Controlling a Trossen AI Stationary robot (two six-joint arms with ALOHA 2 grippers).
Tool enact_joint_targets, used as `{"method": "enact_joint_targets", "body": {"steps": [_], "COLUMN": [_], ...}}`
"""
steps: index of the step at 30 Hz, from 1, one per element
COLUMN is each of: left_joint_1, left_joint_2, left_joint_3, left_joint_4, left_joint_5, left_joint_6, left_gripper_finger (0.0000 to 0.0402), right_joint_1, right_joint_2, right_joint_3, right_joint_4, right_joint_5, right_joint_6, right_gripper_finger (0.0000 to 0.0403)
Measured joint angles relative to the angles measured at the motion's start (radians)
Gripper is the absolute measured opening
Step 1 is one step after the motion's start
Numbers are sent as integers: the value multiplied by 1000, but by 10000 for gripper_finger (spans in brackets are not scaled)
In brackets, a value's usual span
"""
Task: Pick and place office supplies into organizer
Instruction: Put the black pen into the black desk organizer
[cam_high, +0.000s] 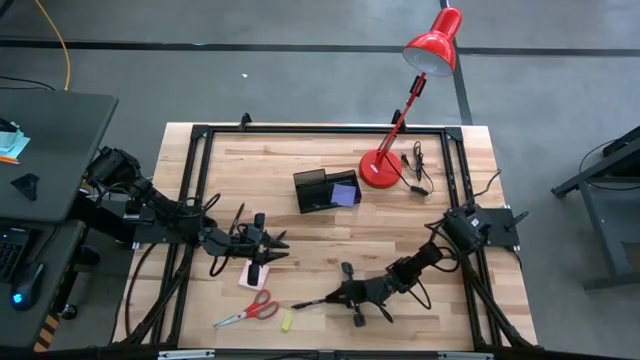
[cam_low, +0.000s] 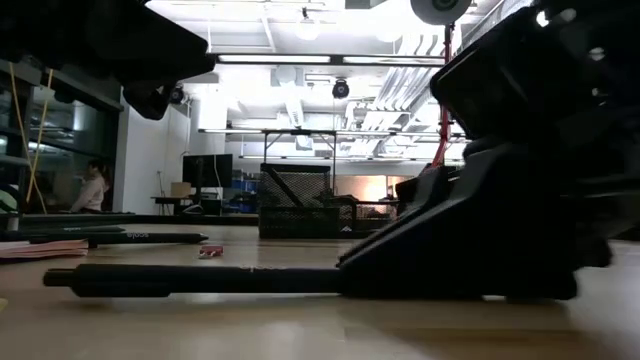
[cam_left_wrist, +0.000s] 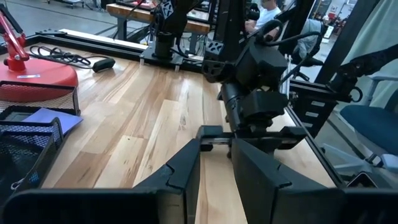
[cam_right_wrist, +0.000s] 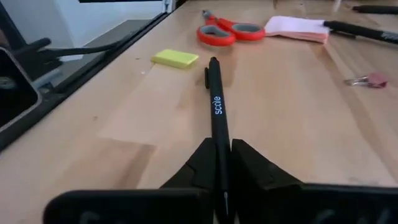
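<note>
Black pen (cam_right_wrist: 216, 112): flat on desk (cam_high: 300, 225), near front edge, pinched at one end by right fingers (cam_right_wrist: 221, 163). Risk: long overhang, swinging or slipping on lift. Left fingers (cam_left_wrist: 214, 163): slightly parted, empty.

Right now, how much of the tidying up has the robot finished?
One thing looks done: a purple sticky-note pad lies in the black organizer. In hand: the right gripper is shut on a black pen lying on the table. Left over: the red scissors, the yellow piece, the pink pad and another pen. The left gripper hovers near the pink pad.
</note>
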Motion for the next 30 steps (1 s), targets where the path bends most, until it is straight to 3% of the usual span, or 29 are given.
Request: {"method": "enact_joint_targets", "body": {"steps": [8, 17, 24, 30], "left_joint_1": [0, 0, 0, 0], "left_joint_2": [0, 0, 0, 0], "left_joint_3": [0, 0, 0, 0], "left_joint_4": [2, 16, 25, 63], "left_joint_5": [-2, -29, -49, -73], "left_joint_6": [9, 13, 13, 16], "left_gripper_finger": [83, 83, 83, 104], "right_joint_1": [-25, -26, -26, -26], "right_joint_2": [-69, -187, -230, -232], "right_joint_3": [-1, 1, 2, 2], "right_joint_4": [6, -3, -32, -82], "right_joint_5": [62, 162, 260, 269], "right_joint_6": [-73, -224, -255, -228], "right_gripper_finger": [33, 12, 23, 15]}}
